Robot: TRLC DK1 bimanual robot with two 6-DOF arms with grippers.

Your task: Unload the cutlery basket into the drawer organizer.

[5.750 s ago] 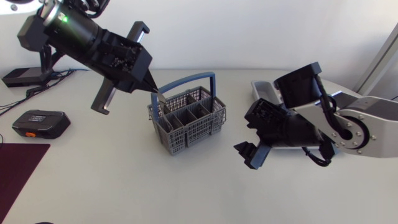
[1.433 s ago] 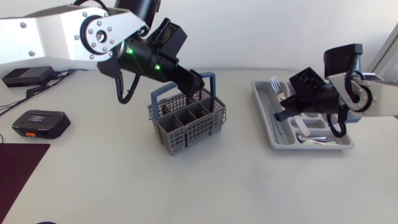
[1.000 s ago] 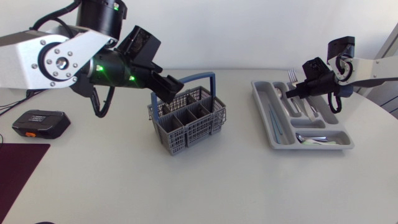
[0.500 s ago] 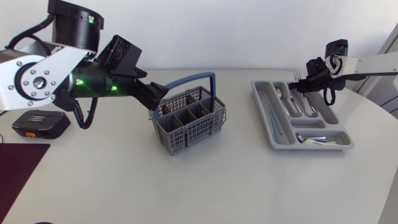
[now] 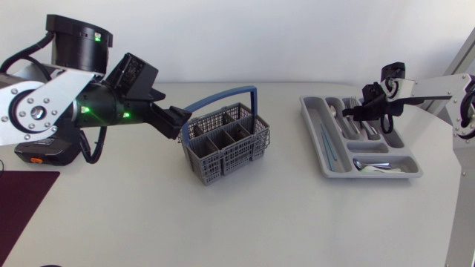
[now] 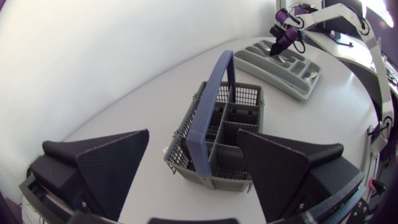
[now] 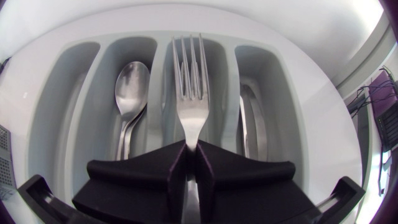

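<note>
The right arm's jaws pinch a steel fork (image 7: 186,93) by its handle, tines pointing ahead, over a long slot of the drawer organizer (image 5: 326,169) at the desk's right, next to the slot holding a spoon (image 7: 132,81). It is best to keep the fork parallel to the dividers, lower it close, then let go. The left arm's jaws stand wide at the left end of the grey, blue-handled cutlery basket (image 5: 226,148), mid-desk and apparently empty.

We see open white tabletop (image 5: 297,215) between grey mesh cutlery basket (image 5: 230,152) and grey moulded organizer tray (image 5: 369,175); blue arched handle (image 5: 223,95) spans the basket.
</note>
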